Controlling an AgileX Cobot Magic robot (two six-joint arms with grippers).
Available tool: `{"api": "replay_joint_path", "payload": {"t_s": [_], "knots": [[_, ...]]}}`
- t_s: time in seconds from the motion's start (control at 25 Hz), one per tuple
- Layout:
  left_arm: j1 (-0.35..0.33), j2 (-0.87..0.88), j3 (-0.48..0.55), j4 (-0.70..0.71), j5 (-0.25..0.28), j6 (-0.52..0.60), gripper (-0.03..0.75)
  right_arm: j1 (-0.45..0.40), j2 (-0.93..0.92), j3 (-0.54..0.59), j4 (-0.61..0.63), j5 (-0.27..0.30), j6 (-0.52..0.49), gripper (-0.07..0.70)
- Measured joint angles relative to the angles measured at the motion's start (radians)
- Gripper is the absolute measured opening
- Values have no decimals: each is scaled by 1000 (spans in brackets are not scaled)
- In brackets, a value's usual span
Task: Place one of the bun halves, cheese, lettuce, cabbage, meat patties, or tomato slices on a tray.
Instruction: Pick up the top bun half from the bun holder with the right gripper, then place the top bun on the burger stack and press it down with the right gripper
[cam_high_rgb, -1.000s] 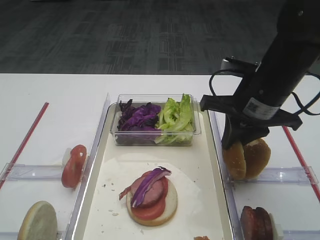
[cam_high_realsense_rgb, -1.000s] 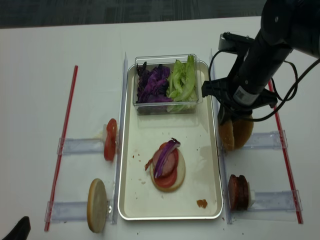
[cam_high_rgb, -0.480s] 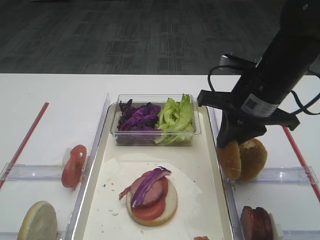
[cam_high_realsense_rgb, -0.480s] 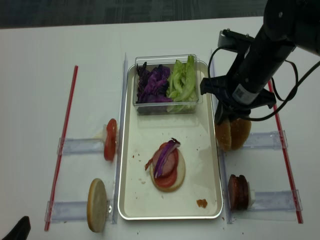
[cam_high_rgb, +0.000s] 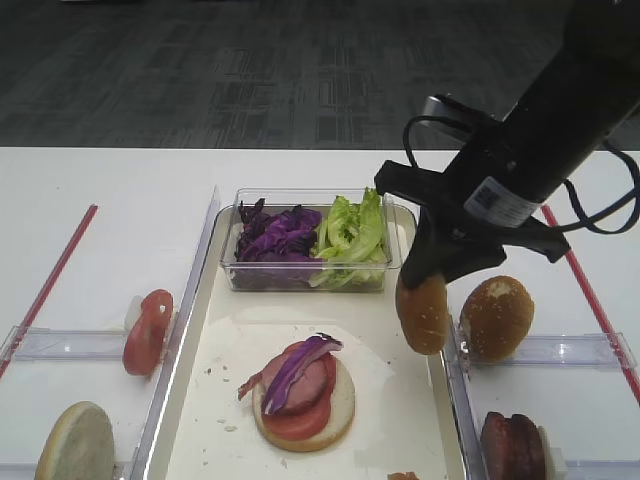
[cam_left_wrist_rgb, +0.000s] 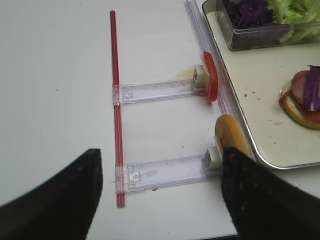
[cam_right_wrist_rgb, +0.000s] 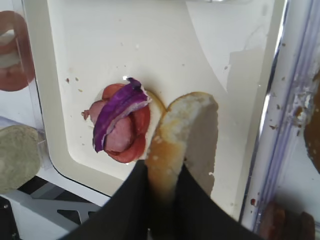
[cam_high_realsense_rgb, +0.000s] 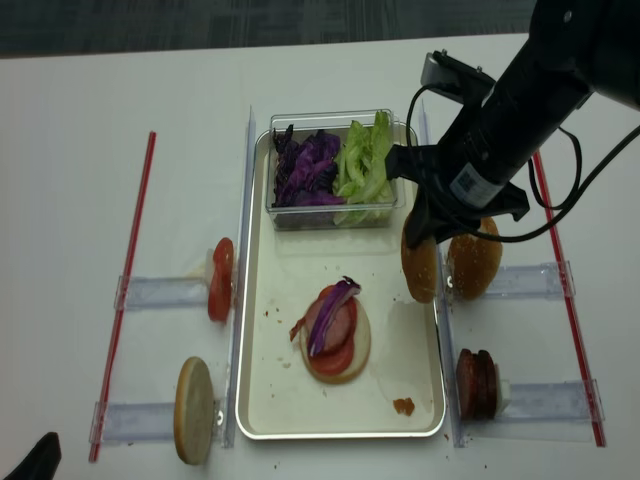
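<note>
My right gripper (cam_high_rgb: 432, 268) is shut on a golden sesame bun half (cam_high_rgb: 423, 312), held on edge just above the right rim of the cream tray (cam_high_rgb: 230, 310). In the right wrist view the bun half (cam_right_wrist_rgb: 182, 125) hangs beside a stack (cam_right_wrist_rgb: 122, 127) of pale bun base, tomato, meat and a purple cabbage strip lying on the tray (cam_right_wrist_rgb: 125, 45). From above, the held bun half (cam_high_realsense_rgb: 420, 268) is over the tray's right edge. My left gripper (cam_left_wrist_rgb: 160, 200) stands open over the bare table, left of the tray, with nothing between its fingers.
A second bun top (cam_high_rgb: 497, 317) leans on the right holder, with meat patties (cam_high_rgb: 515, 445) nearer. A clear tub holds cabbage (cam_high_rgb: 277, 232) and lettuce (cam_high_rgb: 352, 232) at the tray's far end. A tomato slice (cam_high_rgb: 147, 330) and a pale bun disc (cam_high_rgb: 75, 443) stand on the left holders.
My right gripper has lifted one bun half off the right holder and carried it left to the tray's edge. The other bun top stayed on the holder.
</note>
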Motion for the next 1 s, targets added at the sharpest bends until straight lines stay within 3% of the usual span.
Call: {"api": "replay_joint_path", "payload": {"t_s": [0.28, 0.56, 1.0], "knots": [[0, 0, 0, 0, 0, 0, 468, 0, -7, 4, 114, -1, -97, 130], [0, 0, 0, 0, 0, 0, 468, 0, -78, 108, 295, -73, -252, 130], [0, 0, 0, 0, 0, 0, 468, 0, -109, 317, 739, -102, -593, 129]]}}
